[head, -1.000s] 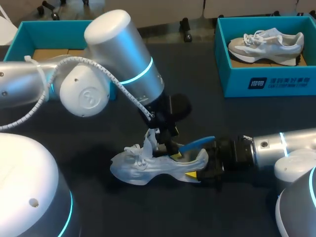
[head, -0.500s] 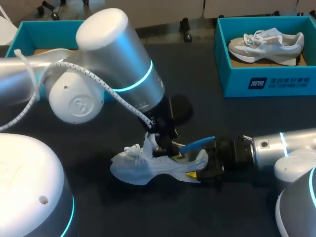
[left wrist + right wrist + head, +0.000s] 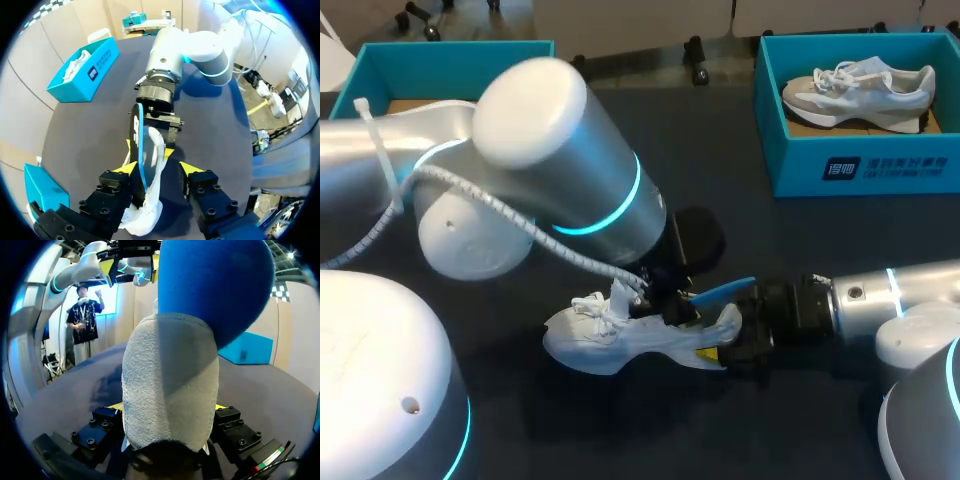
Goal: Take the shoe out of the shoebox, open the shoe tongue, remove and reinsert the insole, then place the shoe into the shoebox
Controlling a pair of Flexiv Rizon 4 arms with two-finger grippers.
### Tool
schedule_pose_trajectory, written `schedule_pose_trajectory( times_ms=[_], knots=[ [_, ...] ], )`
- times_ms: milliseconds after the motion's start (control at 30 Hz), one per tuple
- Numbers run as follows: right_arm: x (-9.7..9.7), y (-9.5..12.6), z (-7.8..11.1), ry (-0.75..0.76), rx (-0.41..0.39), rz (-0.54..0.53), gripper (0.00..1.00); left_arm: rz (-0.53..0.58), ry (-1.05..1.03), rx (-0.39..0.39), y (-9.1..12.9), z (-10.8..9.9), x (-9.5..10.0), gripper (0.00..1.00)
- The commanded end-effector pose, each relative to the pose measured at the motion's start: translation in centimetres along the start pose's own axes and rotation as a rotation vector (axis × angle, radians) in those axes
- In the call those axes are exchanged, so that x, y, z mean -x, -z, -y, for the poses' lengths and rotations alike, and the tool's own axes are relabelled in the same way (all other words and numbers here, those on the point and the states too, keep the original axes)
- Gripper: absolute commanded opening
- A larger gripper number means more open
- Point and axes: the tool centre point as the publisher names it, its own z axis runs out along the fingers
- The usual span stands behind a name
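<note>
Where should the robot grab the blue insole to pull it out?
Best by the free end of the insole, which sticks up out of the shoe at the heel. Come from above like the open left gripper, one finger on each flat face; it is thin and stands on edge.

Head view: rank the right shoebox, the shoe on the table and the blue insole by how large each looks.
1. right shoebox
2. shoe on the table
3. blue insole, judged only by the part sticking out of the shoe

The shoe [image 3: 610,345] lies mid table [image 3: 800,260]; behind it, the right shoebox [image 3: 880,165] holds a second shoe [image 3: 860,90], and the left shoebox [image 3: 440,60] sits far left
</note>
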Motion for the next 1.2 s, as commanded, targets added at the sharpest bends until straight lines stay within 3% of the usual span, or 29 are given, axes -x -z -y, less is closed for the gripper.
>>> schedule_pose_trajectory(
  times_ms=[33, 333, 567, 1200],
  knots=[
    [-0.3, -0.2, 0.0, 0.000, -0.006, 0.001, 0.00, 0.069, 0.006, 0.002, -0.4, 0.4, -0.5, 0.49],
    [-0.3, -0.2, 0.0, 0.000, -0.006, 0.001, 0.00, 0.165, 0.018, -0.003, -1.2, 1.0, 0.0, 0.50],
    [-0.3, -0.2, 0.0, 0.000, -0.006, 0.001, 0.00, 0.180, 0.031, 0.010, -1.8, 1.6, 1.0, 0.51],
    [-0.3, -0.2, 0.0, 0.000, -0.006, 0.001, 0.00, 0.253, 0.018, -0.008, -3.7, 1.9, 1.2, 0.47]
  ],
)
